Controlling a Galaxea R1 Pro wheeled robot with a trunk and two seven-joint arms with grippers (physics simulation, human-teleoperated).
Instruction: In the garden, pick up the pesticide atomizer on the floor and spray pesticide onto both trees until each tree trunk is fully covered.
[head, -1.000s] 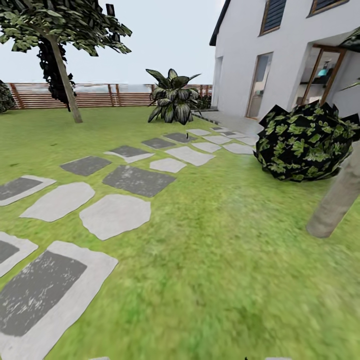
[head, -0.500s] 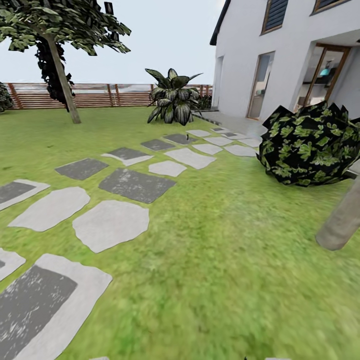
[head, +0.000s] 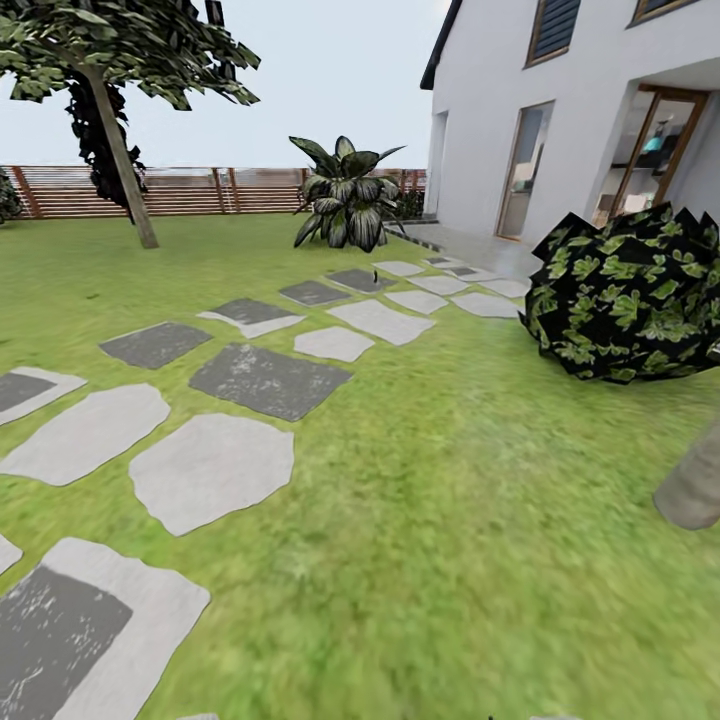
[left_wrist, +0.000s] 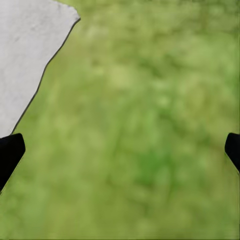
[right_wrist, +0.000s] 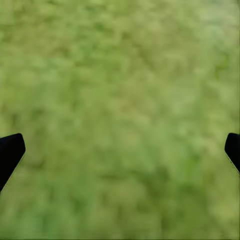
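The base of a thick, pale grey-brown tree trunk (head: 692, 492) rises from the grass lawn (head: 450, 520) at the right edge of the head view. A second tree (head: 118, 150) with a leaning pale trunk and dark green foliage stands far off at the left, before the fence. A tiny dark speck (head: 375, 272) sits among the far slabs, too small to identify; I cannot make out the pesticide atomizer. My left gripper (left_wrist: 120, 150) hangs open over grass beside a slab edge. Over bare grass, my right gripper (right_wrist: 120, 150) is open and holds nothing.
Grey stone paving slabs (head: 210, 470) run from the near left toward the white house (head: 560, 110). A dark leafy bush (head: 630, 295) stands right of the path and a broad-leaved plant (head: 345, 200) behind it. A brown slat fence (head: 180, 190) closes the back.
The whole head view has shifted: slabs slid down and left, the thick trunk slid toward the right edge and down. The camera has moved forward over the lawn.
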